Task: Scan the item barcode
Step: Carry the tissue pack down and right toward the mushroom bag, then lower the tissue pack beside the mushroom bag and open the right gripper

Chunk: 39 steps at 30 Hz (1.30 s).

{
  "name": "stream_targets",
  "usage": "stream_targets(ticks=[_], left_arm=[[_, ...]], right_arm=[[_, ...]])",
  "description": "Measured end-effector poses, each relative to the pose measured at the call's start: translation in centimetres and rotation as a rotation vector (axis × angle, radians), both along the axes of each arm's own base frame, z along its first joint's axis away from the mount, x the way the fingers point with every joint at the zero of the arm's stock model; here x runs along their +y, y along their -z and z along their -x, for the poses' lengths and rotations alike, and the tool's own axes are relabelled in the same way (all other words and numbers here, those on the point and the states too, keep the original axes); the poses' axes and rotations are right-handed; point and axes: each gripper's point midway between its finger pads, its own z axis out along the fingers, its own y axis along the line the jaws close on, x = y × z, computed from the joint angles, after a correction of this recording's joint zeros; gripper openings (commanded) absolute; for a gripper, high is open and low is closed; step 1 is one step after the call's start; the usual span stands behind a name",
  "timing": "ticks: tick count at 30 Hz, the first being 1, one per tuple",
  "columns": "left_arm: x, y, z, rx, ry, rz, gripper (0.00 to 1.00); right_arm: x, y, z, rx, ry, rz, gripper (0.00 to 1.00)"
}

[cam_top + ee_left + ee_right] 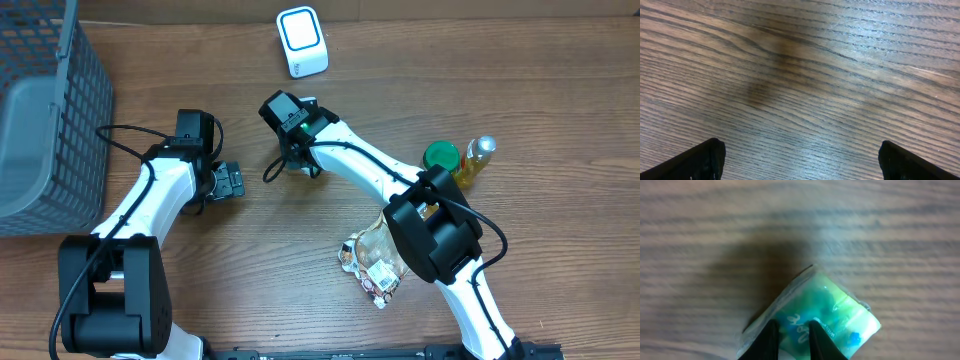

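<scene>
Right end effector (792, 325) pinches green packet (840, 315) at its 6 o'clock edge, jaws narrow. Judged light, soft, slippery film; edge hold suits. Left end effector (800, 150) wide, empty.

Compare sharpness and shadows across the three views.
Overhead: evenly lit and sharp. Left wrist: crisp grain on the table, with a soft shadow patch near the centre. Right wrist: blurred throughout, the green packet smeared, and a dark shadow beside it.
</scene>
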Motion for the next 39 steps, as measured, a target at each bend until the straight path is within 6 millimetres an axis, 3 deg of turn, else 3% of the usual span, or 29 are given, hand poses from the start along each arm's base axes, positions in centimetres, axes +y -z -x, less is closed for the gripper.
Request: stream_targets(ticks=[13,25,29,31,32,34,36,39], left_arm=[[0.0,0.0,0.0,0.0,0.0,0.0,1.0],[0.0,0.0,0.0,0.0,0.0,0.0,1.0],[0.0,0.0,0.0,0.0,0.0,0.0,1.0],[0.0,0.0,0.0,0.0,0.0,0.0,1.0],[0.0,0.0,0.0,0.0,0.0,0.0,1.0],[0.0,0.0,0.0,0.0,0.0,0.0,1.0],[0.0,0.0,0.0,0.0,0.0,0.0,1.0],[0.0,0.0,0.0,0.0,0.0,0.0,1.0]], right_arm=[[-6.2,-0.4,5.7,0.222,0.005,0.271,0.28],[-10.8,-1.2,7.6,0.325,0.036,0.433,0.24],[-10.4,-2.2,7.1,0.32,0.053,0.414,0.25],[-9.3,-2.7,6.2,0.287,0.063,0.365,0.35],[-8.7,-2.9,5.7,0.267,0.068,0.334,0.57],[-7.4,-3.2,4.7,0.231,0.069,0.277,0.85],[-6.5,-3.0,4.0,0.208,0.068,0.23,1.0],[-5.1,-2.8,3.2,0.182,0.066,0.164,1.0]])
